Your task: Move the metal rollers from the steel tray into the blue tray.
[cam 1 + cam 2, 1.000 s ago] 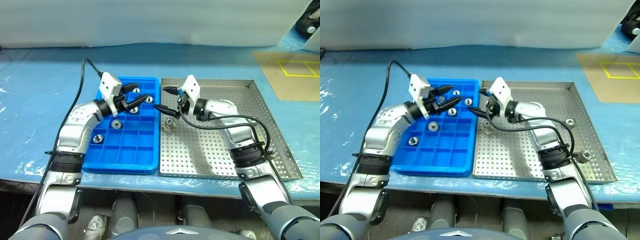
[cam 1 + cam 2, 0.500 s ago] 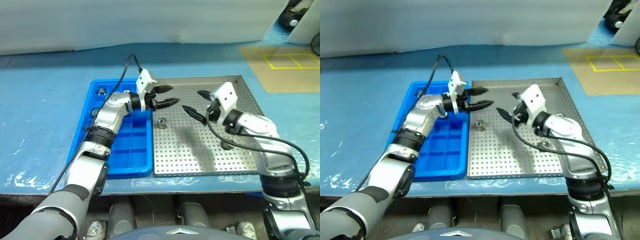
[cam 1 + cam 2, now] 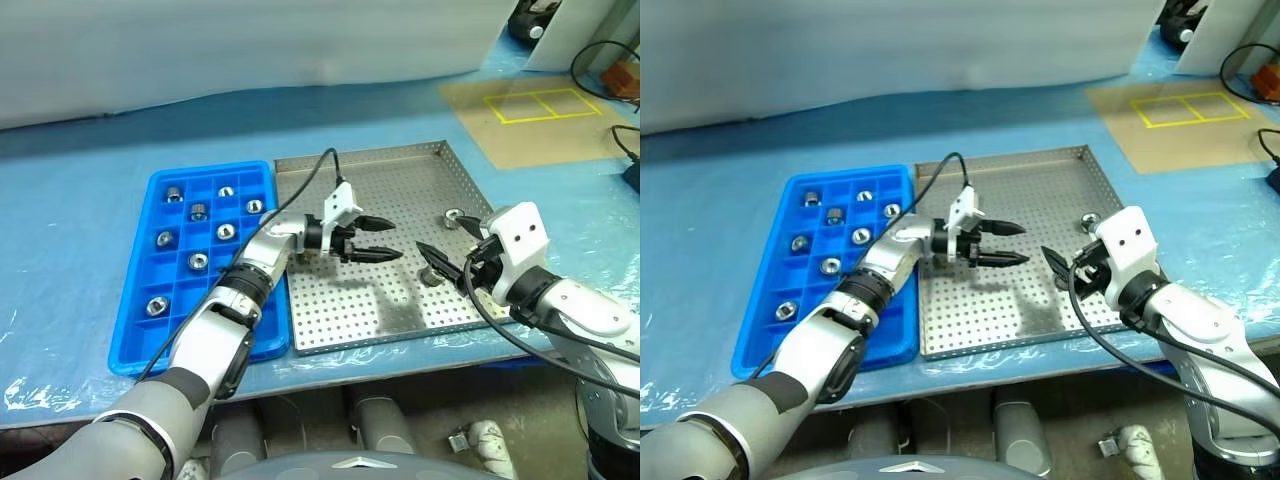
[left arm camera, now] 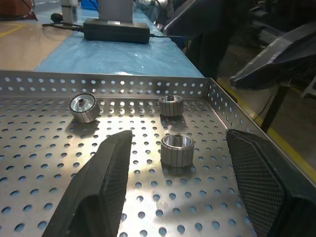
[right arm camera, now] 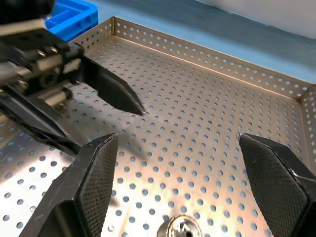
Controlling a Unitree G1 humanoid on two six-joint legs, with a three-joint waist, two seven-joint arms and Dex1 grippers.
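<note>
On the right part of the steel tray (image 3: pixel 400 170) most of the metal rollers still to be moved are gathered: one (image 3: pixel 454 217) lies near the right rim, and another (image 3: pixel 432 275) stands close to the fingers of the right gripper (image 3: pixel 443 262). The left wrist view shows three rollers near a corner of this tray: one upright (image 4: pixel 177 149) between the fingertips, one upright (image 4: pixel 171 105) close to the perforated rim, and one (image 4: pixel 83 106) tilted on its side. The middle of the perforated floor is bare, but little room is free between the two grippers.

The blue tray (image 3: pixel 136 345) lies just beside the steel tray, on its left side, with rims nearly touching. Eight rollers sit in separate compartments of it, for example one (image 3: pixel 173 194) at the far left and one (image 3: pixel 155 305) nearer; the near compartments on the right have nothing inside.

The left gripper (image 3: pixel 375 238) reaches level over the steel tray, fingers parted and holding nothing. The right gripper stands above the near right edge, its fingers spread wide, also holding nothing. Both trays rest on a blue plastic sheet (image 3: pixel 70 200).
</note>
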